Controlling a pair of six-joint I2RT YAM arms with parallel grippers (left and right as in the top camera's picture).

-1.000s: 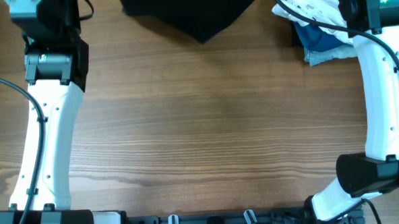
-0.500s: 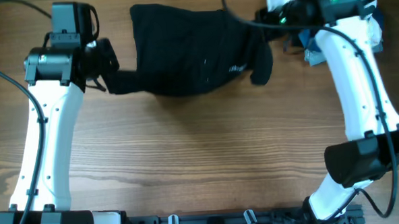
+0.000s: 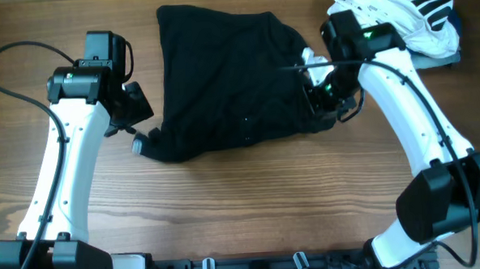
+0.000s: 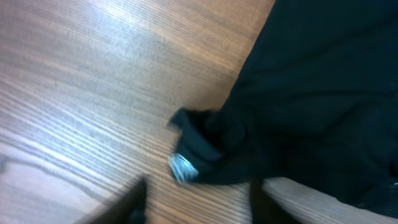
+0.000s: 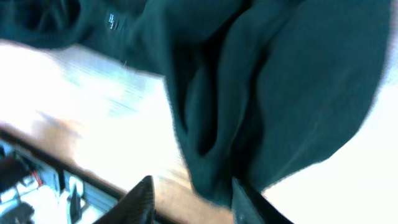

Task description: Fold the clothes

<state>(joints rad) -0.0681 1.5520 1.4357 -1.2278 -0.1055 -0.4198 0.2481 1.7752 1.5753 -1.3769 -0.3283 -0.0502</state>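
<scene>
The black garment (image 3: 229, 78) lies wrinkled and spread on the back middle of the wooden table. My left gripper (image 3: 138, 144) is at its front left corner. In the left wrist view the gripper (image 4: 196, 208) is open, and the bunched black corner (image 4: 211, 146) lies just past the fingertips. My right gripper (image 3: 326, 106) is at the garment's right edge. In the right wrist view the gripper (image 5: 193, 205) is open, with a black fold (image 5: 217, 143) hanging down between the spread fingers. A small white print (image 5: 112, 22) shows on the fabric.
A white garment with black stripes (image 3: 405, 10) lies at the back right corner, with a bit of blue garment (image 3: 455, 48) under it. Bare wooden table (image 3: 243, 207) stretches in front of the black garment. The arm bases stand at the front left and right.
The black garment has come from the table's back edge toward the middle and spread out. Both arms have moved forward with it, and the jaws now stand open.
</scene>
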